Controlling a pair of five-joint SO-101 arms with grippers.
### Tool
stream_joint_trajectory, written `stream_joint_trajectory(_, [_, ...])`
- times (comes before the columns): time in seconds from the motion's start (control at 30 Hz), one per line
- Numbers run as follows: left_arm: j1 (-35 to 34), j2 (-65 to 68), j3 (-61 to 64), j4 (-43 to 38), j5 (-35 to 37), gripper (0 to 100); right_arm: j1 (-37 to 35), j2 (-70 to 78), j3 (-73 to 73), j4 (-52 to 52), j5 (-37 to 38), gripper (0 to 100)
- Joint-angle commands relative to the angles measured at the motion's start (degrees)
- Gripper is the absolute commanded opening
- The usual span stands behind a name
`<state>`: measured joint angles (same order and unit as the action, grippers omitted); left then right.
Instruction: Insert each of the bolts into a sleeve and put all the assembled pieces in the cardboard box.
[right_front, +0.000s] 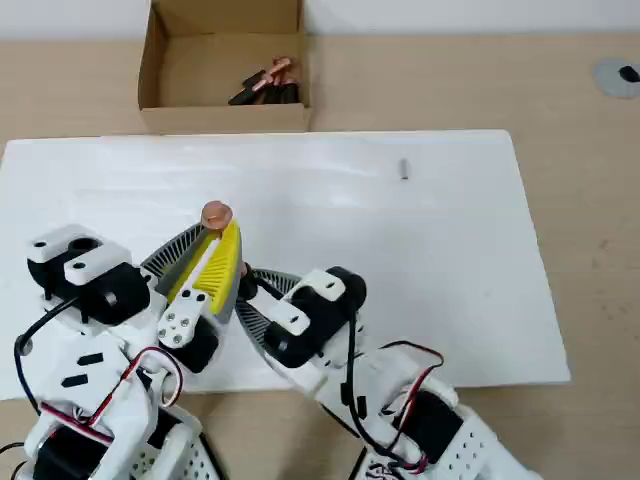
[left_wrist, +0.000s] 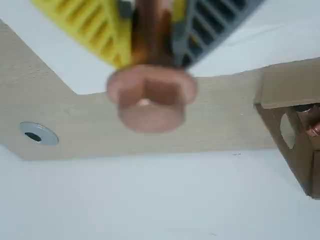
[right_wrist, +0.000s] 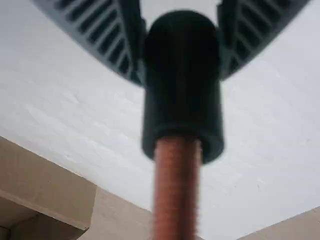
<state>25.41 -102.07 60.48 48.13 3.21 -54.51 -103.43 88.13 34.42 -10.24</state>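
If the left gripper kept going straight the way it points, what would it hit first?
Likely the near wall of the cardboard box: from above, the left gripper, holding a bolt, aims at it across the mat. Its wrist view shows the box off-centre, so it may miss.

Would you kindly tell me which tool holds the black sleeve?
The right tool; it clamps the black sleeve, whereas the left tool holds the copper bolt.
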Motion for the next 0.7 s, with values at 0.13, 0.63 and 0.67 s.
stream_joint_trajectory(0.13, [-0.3,-0.3,0.0,-0.5,-0.4,1,1.2,-7.7,-0.6,-1.6,-0.4,0.9])
stream_joint_trajectory(0.63, [-0.6,0.0,2.9,6.9,-1.7,5,1.3,-7.6,-0.5,-1.6,-0.2,0.9])
stream_joint_trajectory(0.67, [-0.6,0.0,3.2,8.0,-1.6,6,1.3,-7.6,-0.5,-1.5,-0.2,0.9])
